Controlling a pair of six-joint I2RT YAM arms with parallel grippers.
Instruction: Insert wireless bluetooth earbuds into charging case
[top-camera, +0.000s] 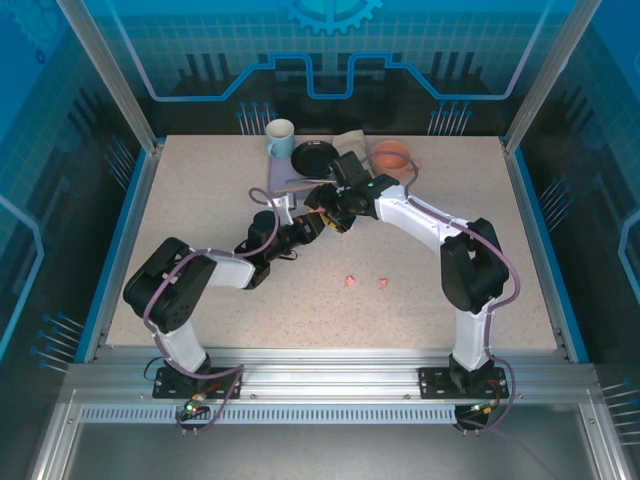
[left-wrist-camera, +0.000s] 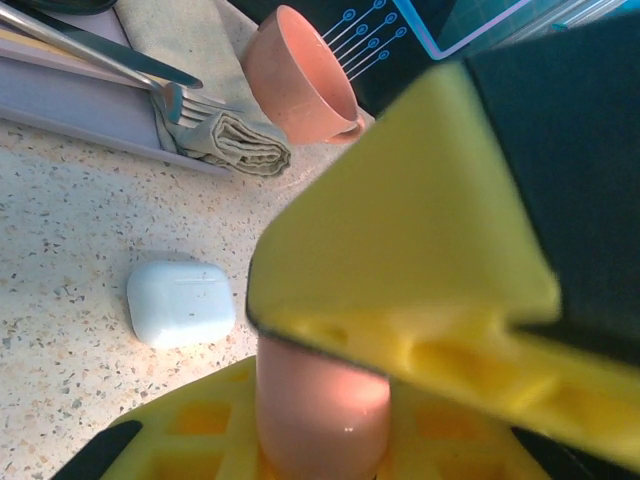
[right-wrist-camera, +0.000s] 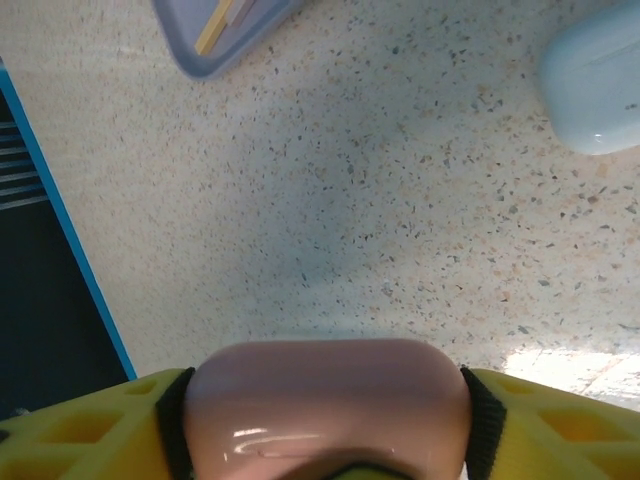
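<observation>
Pink case (right-wrist-camera: 325, 395) is right up at the lens, with the right gripper opening around its wide sides. The left gripper (left-wrist-camera: 322, 455) is clamped on it, across a narrower part. Glossy rounded shell, so I'd guess light, stiff and slippery; the flatter faces look like the safest hold. Two pink earbuds (top-camera: 350, 281) lie loose on the table (top-camera: 511, 240), well apart from it. They're tiny, so probably pinch them gently by the stems. White case (left-wrist-camera: 180, 302) sits nearby.
</observation>
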